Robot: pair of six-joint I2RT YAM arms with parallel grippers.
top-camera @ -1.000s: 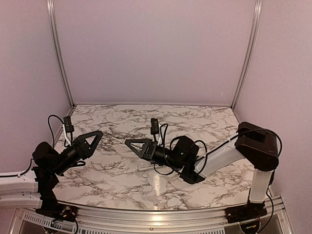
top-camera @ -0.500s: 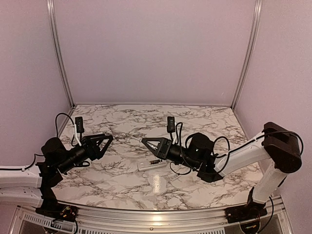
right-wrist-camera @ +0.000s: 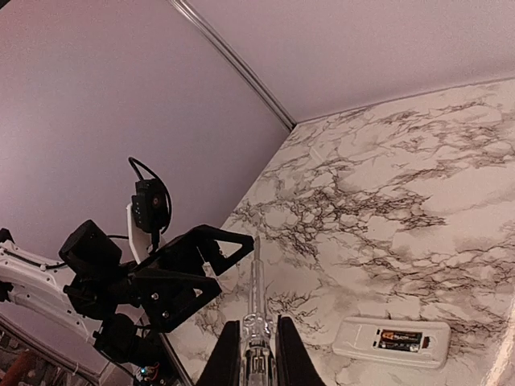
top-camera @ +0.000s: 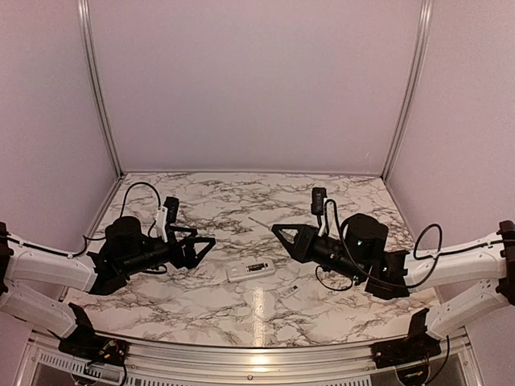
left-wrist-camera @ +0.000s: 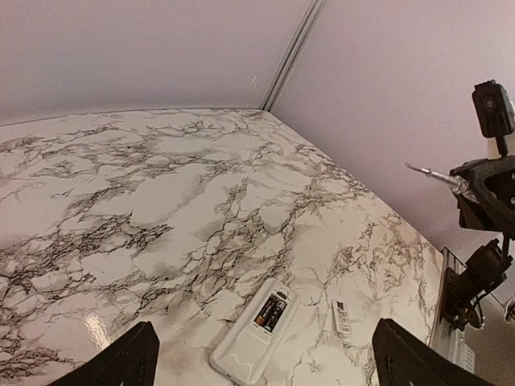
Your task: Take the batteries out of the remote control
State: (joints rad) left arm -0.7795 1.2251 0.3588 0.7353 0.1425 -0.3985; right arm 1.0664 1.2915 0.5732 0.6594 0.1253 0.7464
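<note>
Nearest us, the left jaws stand wide open and empty, well above the table and aimed at the remote control (left-wrist-camera: 251,342). The right jaws are clamped on a thin rod (right-wrist-camera: 257,273) pointing in from the other side. The remote control lies flat between them, touched by neither. Its compartment is uncovered, with the batteries (left-wrist-camera: 271,311) side by side inside. A small white piece (left-wrist-camera: 341,317), probably the cover, lies just beside it. We judge that prying comes next: we should pin the white body with the left jaws, then lever the rod tip gently under one battery's end so nothing skids on the glossy marbled table (top-camera: 201,201). Beyond, plain lilac walls (top-camera: 257,80) meet at metal rails (top-camera: 95,80).
</note>
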